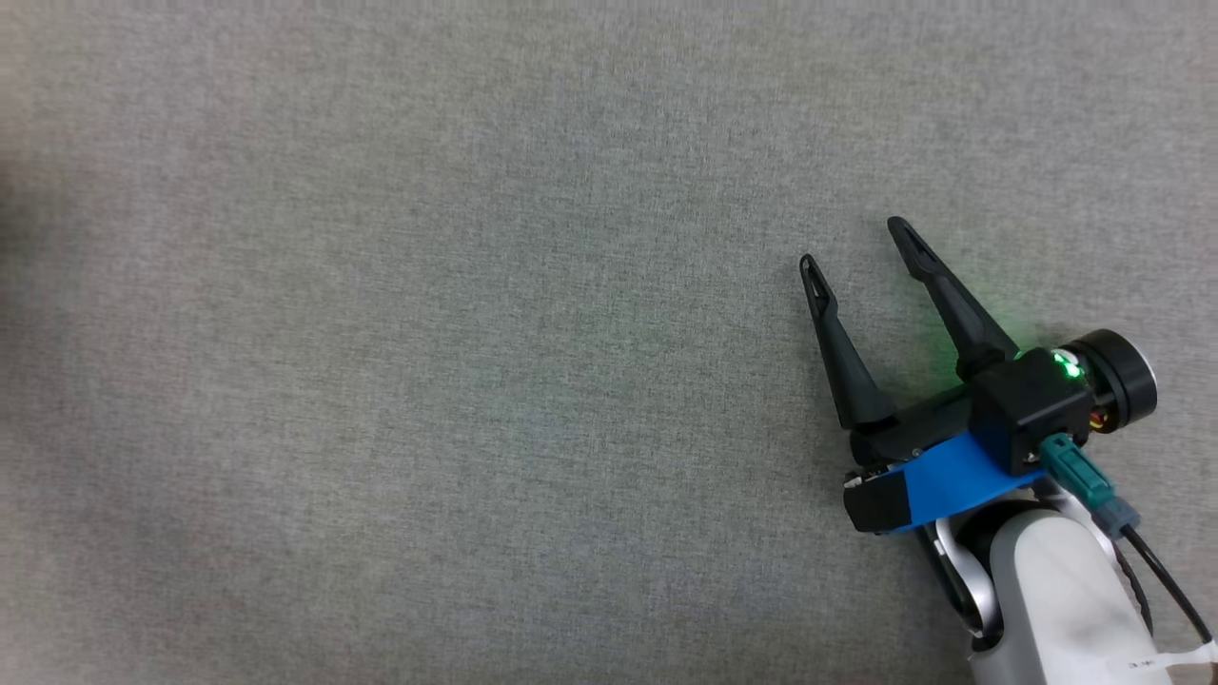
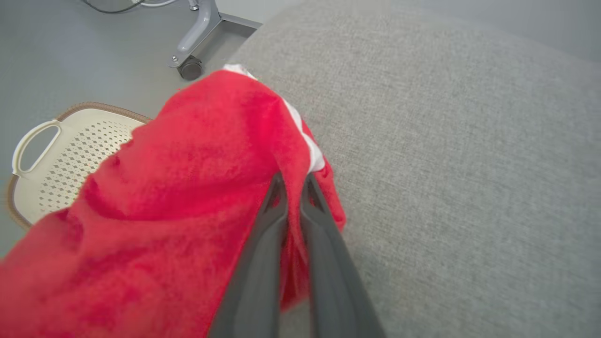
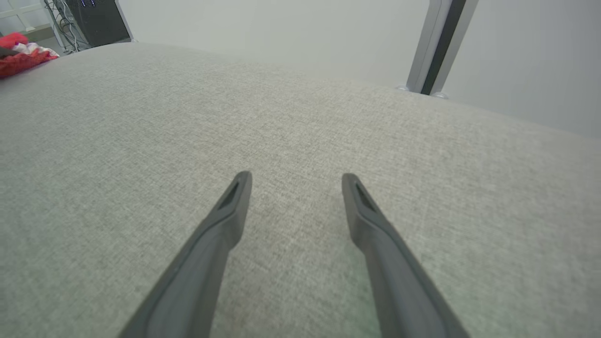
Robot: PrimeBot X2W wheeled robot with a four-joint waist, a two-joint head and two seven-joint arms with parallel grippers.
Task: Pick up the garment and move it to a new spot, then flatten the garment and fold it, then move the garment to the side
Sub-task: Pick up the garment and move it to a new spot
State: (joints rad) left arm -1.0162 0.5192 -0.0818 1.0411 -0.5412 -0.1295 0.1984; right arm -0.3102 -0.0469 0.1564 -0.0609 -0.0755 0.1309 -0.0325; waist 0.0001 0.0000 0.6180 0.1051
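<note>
Where pinched, fuzzy red garment, grey weave

Soft, even, diffuse light, with no hard shadows or glare. In the head view the grey desk dims to a vague shadow at its left edge, and a green lamp on the right gripper tints the cloth beside it. In the left wrist view the red garment is oversaturated and blurred near the lens; both wrist views bow straight edges

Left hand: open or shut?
Shut on the red garment: the left hand pinches a fold between its fingers.
</note>
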